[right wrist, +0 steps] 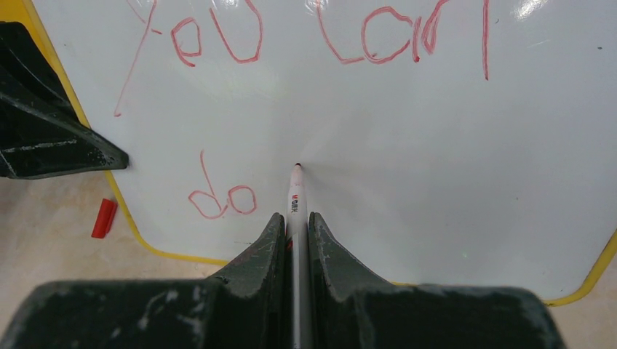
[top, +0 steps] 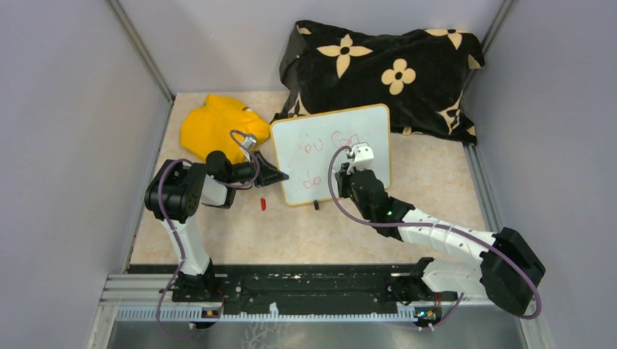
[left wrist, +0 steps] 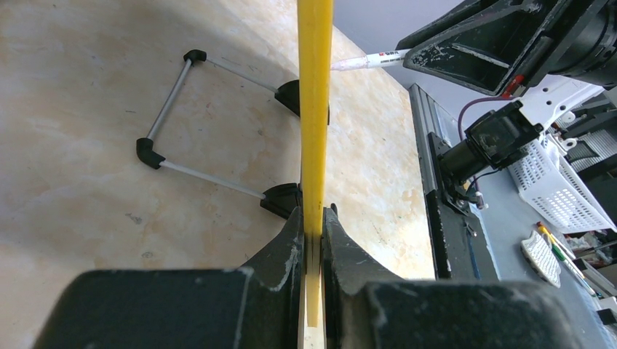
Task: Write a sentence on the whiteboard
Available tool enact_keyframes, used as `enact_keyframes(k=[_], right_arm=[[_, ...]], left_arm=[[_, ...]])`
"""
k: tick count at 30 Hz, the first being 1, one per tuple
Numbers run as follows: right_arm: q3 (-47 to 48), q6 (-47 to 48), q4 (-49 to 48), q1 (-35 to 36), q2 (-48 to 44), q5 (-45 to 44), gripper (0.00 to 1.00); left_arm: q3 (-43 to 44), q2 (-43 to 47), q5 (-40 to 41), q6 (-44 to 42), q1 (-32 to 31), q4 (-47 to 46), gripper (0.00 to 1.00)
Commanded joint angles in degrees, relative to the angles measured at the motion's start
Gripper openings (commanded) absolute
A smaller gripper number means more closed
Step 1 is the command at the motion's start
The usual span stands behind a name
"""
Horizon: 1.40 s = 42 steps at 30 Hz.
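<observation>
Nearest the bases, the right end effector [right wrist: 295, 218] is clamped on a white marker [right wrist: 296, 190] whose tip meets the whiteboard [right wrist: 436, 160] just right of the red "do". A small red cap [top: 263, 204] lies on the beige surface [top: 444, 196] just beside the board's lower left corner. The left end effector [left wrist: 313, 222] is closed on the board's yellow left rim, the board stands propped on its wire stand [left wrist: 171, 94] near the middle of the surface, and the sentence [top: 336, 139] reads "You Can" above "do". Beyond it lie a yellow cloth [top: 215, 123] at the left and a black flower-patterned blanket [top: 378, 69] by the back wall.
</observation>
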State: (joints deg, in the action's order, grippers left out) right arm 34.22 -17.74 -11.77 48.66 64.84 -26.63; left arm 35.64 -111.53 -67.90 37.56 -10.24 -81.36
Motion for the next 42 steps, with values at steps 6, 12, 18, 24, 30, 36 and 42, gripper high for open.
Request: enact_keyframes(k=[6,12,18,24,30,36,42], right_arm=[[2.9,-0.1,-3.0,0.6,1.0,-0.8,0.0],[2.5,-0.5,-1.7,0.6,1.3,-1.2,0.0],[1.2,-0.5,-0.7,0.6,0.3,-1.6,0.0],[-0.1,-1.2,0.0,0.6,-0.9,-0.8,0.0],[-1.7,-2.1,0.7,0.8,-2.3,0.1,0.0],[-2.4,-2.7,1.4,1.0,-2.6,0.5,0.0],[-2.9,-2.8,2.2,1.0,-2.8,0.8,0.0]], left_arm=[[0.5,0.3,-1.2,-1.3,-0.9,2.5,0.0],[0.5,0.3,-1.2,-1.3,-0.9,2.5,0.0],[0.5,0.2,-1.2,-1.2,-0.9,2.6,0.0],[0.5,0.3,-1.2,-1.2,-0.9,2.6,0.0],[0.4,0.3,-1.2,-1.2,-0.9,2.6,0.0],[0.5,0.4,-1.1,-1.2,-0.9,2.6,0.0],[0.5,0.4,-1.2,-1.2,-0.9,2.6,0.0]])
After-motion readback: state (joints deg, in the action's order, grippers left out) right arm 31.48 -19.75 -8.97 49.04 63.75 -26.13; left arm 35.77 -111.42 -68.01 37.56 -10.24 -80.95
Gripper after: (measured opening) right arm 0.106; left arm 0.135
